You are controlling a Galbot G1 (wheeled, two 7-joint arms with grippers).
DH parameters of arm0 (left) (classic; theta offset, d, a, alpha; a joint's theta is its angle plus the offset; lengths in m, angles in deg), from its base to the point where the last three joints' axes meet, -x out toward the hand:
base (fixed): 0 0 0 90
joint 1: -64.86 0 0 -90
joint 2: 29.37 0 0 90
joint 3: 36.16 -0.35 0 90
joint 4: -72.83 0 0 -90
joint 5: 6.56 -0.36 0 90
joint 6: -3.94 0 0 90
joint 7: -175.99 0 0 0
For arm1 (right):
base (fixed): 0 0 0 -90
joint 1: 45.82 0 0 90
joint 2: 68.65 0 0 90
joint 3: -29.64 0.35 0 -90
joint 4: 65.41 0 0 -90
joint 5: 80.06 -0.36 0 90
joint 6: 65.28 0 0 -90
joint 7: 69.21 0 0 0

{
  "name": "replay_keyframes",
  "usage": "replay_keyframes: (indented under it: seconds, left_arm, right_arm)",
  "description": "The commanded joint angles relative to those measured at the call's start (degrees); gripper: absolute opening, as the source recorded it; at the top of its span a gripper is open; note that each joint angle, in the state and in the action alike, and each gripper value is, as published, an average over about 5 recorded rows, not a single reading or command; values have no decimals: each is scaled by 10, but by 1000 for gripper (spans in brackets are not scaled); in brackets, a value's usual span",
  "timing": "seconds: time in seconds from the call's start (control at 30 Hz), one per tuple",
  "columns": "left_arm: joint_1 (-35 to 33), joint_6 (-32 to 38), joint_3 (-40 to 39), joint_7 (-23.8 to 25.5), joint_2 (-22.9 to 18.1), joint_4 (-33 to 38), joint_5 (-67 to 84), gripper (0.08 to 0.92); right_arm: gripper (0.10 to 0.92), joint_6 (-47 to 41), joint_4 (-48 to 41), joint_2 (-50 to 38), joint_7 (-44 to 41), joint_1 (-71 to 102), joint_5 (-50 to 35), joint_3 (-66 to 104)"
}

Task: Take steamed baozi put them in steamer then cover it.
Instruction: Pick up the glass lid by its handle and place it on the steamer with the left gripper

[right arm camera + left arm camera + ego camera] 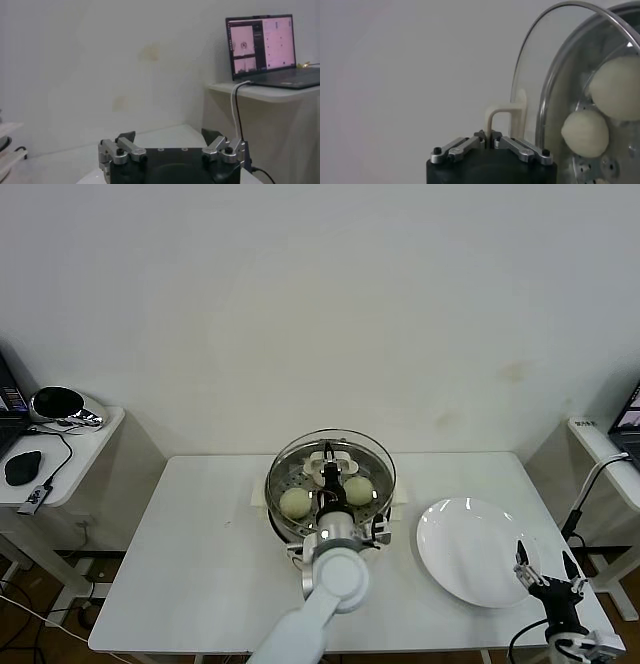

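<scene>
- Clear glass with a metal rim: the cover (331, 470), sitting over the steamer (280, 514) at the middle of the white table (200, 554); tilt or full seating not determinable.
- Shiny steel pot, perforated tray visible through the glass, cream base poking out at both sides.
- Cream-white, smooth: two steamed baozi (295, 502) seen inside the steamer in the head view, one toward the robot's left, the other (358, 490) toward its right; in the left wrist view two rounded buns (585, 133) against the holed tray, behind the glass.
- Left gripper (330, 469) reaching over the pot, closed tight on the cover's pale handle (506, 118), fingers pinched together at its lower bar.
- Right gripper (546, 575) low at the table's right front corner, beside the flat white plate (470, 549), fingers spread wide, holding nothing.
- Laptop (262, 47) lit on a side shelf to the right; screen writing too small to read.
- No readable brand or label anywhere on the steamer, cover or plate.
</scene>
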Motion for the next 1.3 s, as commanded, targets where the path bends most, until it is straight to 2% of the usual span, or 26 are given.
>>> replay_keyframes:
  seconds: [0.03, 0.43, 1.3]
  left_arm:
    - [-4, -25, -5, 10, -3, -10, -9, 129]
    - [-4, -25, 5, 33, -3, -4, -7, 129]
    - [-3, -24, 7, 25, -1, -30, -16, 129]
  right_arm:
    - [823, 2, -3, 1, 0, 1, 3, -1]
    - [823, 2, -7, 1, -1, -2, 6, -4]
    - [823, 3, -7, 0, -4, -3, 7, -3]
